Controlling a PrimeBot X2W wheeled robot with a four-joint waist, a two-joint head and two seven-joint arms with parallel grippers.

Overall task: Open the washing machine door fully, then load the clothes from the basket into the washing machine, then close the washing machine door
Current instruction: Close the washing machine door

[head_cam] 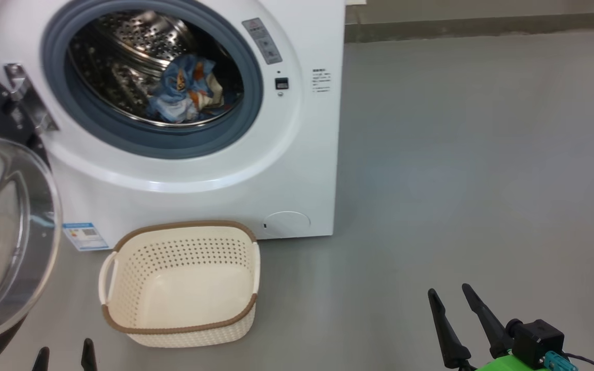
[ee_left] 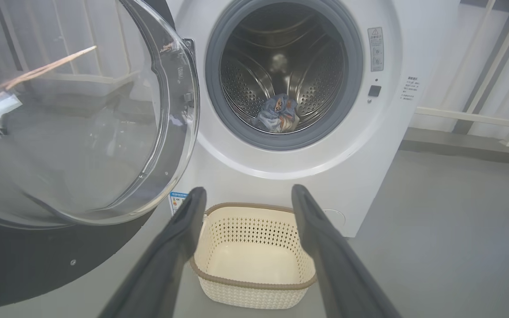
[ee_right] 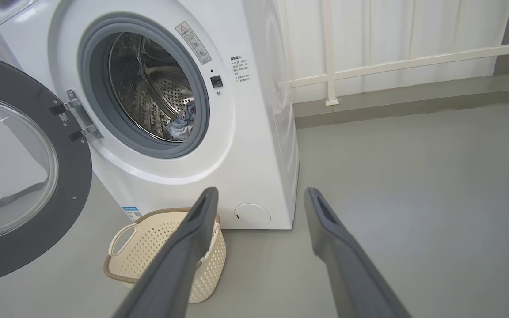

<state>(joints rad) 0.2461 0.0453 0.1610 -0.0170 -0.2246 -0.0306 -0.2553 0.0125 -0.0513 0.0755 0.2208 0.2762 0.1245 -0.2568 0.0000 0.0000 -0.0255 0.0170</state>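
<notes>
Holding the clothes point(head_cam: 186, 90), the washing machine point(head_cam: 199, 175) stands behind the basket point(head_cam: 183, 253), left gripper point(ee_left: 248, 191) and right gripper point(head_cam: 448, 289) open.

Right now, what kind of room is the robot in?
Probably a laundry area: a washing machine with its door open, clothes in the drum, and a basket on a grey floor.

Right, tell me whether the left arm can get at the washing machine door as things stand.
Probably yes. The left pincer is open and empty, and the washing machine door stands open just beside it, with nothing between them. The basket sits further right, out of the way.
</notes>
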